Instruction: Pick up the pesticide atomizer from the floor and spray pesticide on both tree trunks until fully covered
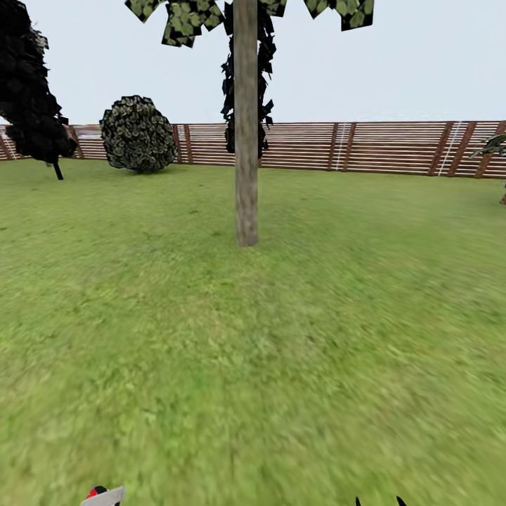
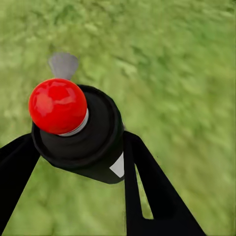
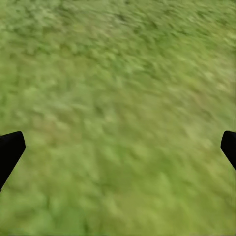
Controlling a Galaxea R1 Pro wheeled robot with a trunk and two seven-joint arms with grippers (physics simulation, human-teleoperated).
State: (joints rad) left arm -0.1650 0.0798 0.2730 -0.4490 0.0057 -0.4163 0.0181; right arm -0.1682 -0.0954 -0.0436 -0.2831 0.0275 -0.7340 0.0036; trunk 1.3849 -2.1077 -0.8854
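the atomizer sits clamped between the left gripper's fingers, red top up, low over the grass. the trunk stands well ahead, so spraying from here would likely miss it. the right gripper hangs empty over grass, fingers spread wide.

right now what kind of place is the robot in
A fenced garden, by the look of it: a wide grass lawn, a brown slatted wooden fence along the far side, and a tree with a thick pale trunk beside a round bush.
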